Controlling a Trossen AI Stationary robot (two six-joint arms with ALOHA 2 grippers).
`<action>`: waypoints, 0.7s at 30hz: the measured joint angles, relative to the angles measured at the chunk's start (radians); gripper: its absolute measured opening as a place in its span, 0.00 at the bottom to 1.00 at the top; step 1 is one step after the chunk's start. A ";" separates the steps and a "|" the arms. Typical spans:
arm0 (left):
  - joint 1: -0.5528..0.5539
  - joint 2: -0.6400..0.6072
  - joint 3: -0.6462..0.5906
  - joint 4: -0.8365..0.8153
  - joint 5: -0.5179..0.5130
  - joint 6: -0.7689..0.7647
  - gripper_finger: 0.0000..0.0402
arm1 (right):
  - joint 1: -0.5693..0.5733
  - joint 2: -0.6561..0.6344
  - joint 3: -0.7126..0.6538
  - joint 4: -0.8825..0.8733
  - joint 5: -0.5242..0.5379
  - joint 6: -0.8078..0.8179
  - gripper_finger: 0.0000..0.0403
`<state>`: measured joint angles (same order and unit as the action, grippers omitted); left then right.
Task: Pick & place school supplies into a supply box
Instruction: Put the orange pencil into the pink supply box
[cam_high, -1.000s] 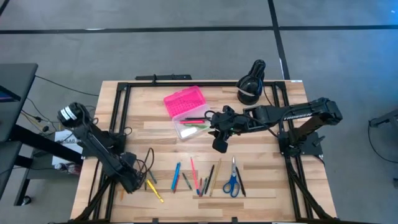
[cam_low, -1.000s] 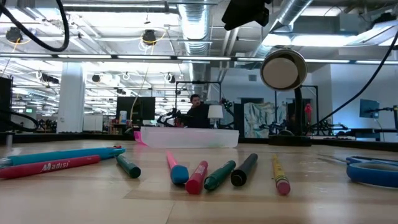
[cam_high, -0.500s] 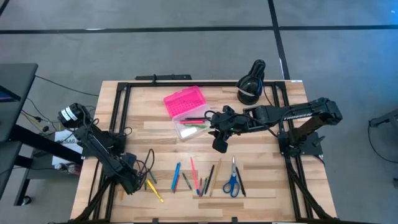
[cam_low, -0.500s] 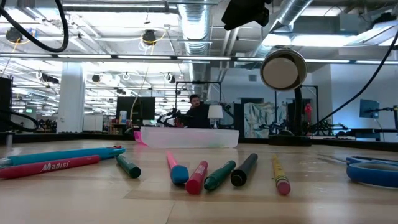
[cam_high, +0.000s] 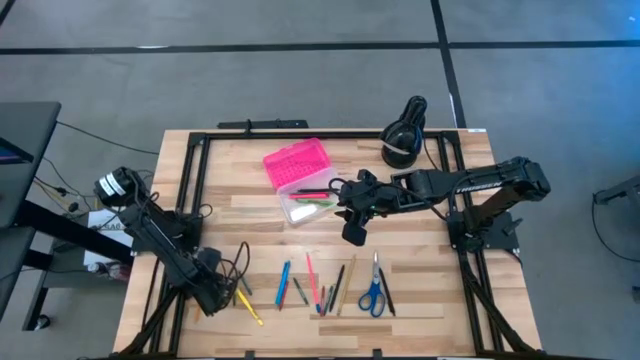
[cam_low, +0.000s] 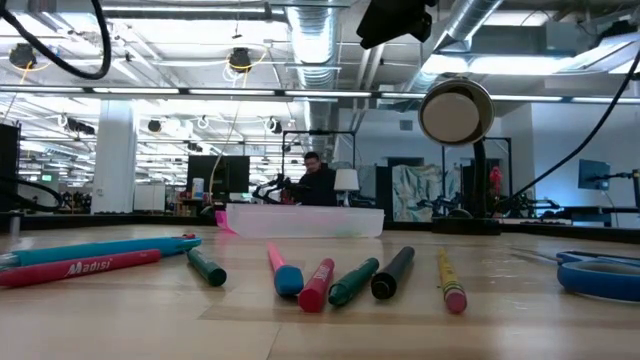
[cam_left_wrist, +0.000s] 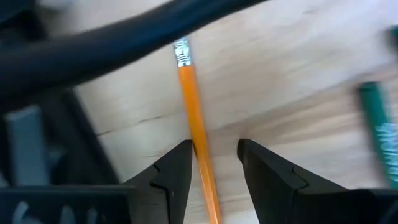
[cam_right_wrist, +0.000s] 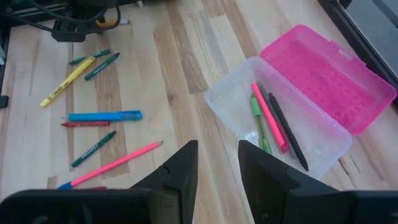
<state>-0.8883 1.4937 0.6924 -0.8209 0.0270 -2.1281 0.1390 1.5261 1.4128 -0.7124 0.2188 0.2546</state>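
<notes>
Two grippers show at once. Nearest the table's front edge, the left gripper (cam_left_wrist: 213, 163) sits low at the front-left corner, its fingers (cam_left_wrist: 173, 177) apart with an orange pencil (cam_left_wrist: 196, 130) lying between them on the wood; whether they touch it cannot be told. Just beside it lie a yellow marker (cam_high: 250, 310) and a green pencil (cam_left_wrist: 378, 127). Along the front of the table, a row of pens and pencils (cam_high: 316, 285) lies loose, with blue-handled scissors (cam_high: 373, 293) at its right end. Farther back, the right gripper (cam_right_wrist: 216, 163) hangs above the middle of the table, fingers apart and holding nothing. Beyond it, the supply box (cam_right_wrist: 291, 124) lies open, pink lid (cam_high: 296, 164) folded back, with a pink, a green and a dark pen (cam_right_wrist: 271, 121) in its clear base. At the back-right edge stands a black round device (cam_high: 403, 135).
</notes>
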 joint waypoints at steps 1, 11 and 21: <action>0.000 0.000 0.002 0.007 -0.010 0.000 0.35 | 0.000 0.000 0.000 0.000 0.000 -0.001 0.27; 0.002 0.001 0.011 0.101 -0.118 0.027 0.35 | -0.004 0.000 0.000 -0.003 0.000 -0.019 0.26; 0.002 0.000 0.012 0.114 0.018 0.185 0.35 | -0.004 0.000 0.000 -0.013 -0.001 -0.027 0.27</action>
<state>-0.8860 1.4937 0.7044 -0.7072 0.0449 -1.9427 0.1352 1.5265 1.4128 -0.7258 0.2180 0.2279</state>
